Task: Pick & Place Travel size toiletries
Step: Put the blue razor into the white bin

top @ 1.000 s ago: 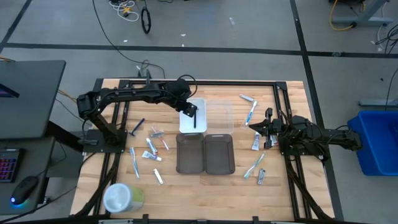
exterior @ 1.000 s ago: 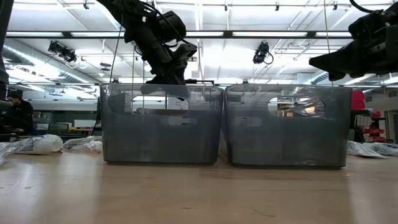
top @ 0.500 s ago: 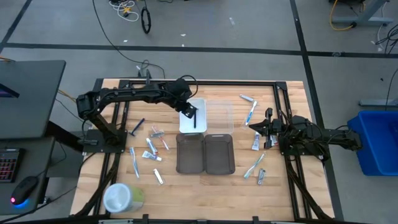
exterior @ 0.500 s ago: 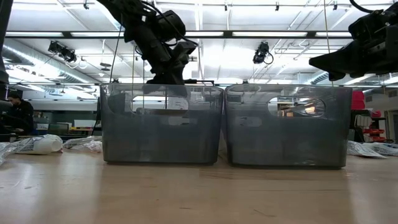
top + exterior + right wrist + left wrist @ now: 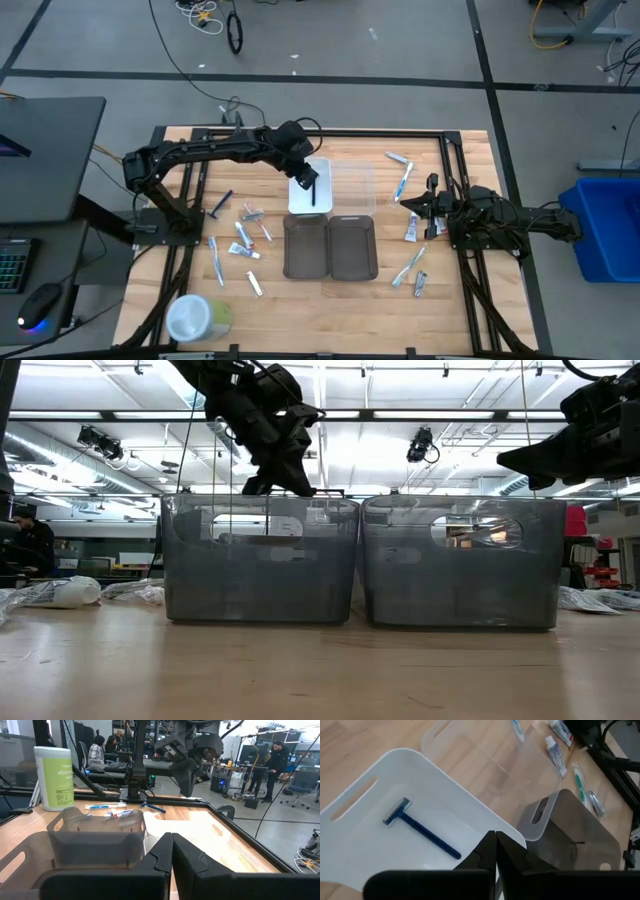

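High view – left tool: the left tool (image 5: 303, 178) hangs over the far-left part of the white tray (image 5: 322, 168), fingers clenched with nothing in them.
High view – razor: a dark-handled razor (image 5: 313, 192) lies inside that white tray, just beside the tool but not touched.
High view – other containers: a clear tray (image 5: 354, 185) sits right next to the white one, and two grey trays (image 5: 330, 246) stand side by side in front of them; can't tell if anything's in those.
High view – loose stuff: small tubes and toothbrushes (image 5: 243, 235) are scattered on the table (image 5: 300, 310) left of the trays, more near the right tool (image 5: 432, 205) – which waits clamped shut at the right side.
High view – room: bare wood along the front edge, apart from a round white-and-green container (image 5: 196, 317) at the front-left corner.
Low view: the left tool (image 5: 283, 478) sits above the rim of the left grey tray (image 5: 260, 575), clear of it.
Left wrist view: closed fingers (image 5: 490, 855) point down over the white tray (image 5: 380, 790); the blue razor (image 5: 420, 827) lies flat on its floor – a little apart from the tips.
Right wrist view: shut fingers (image 5: 170, 852) aim across a grey tray (image 5: 95, 842) toward the far-off left arm.
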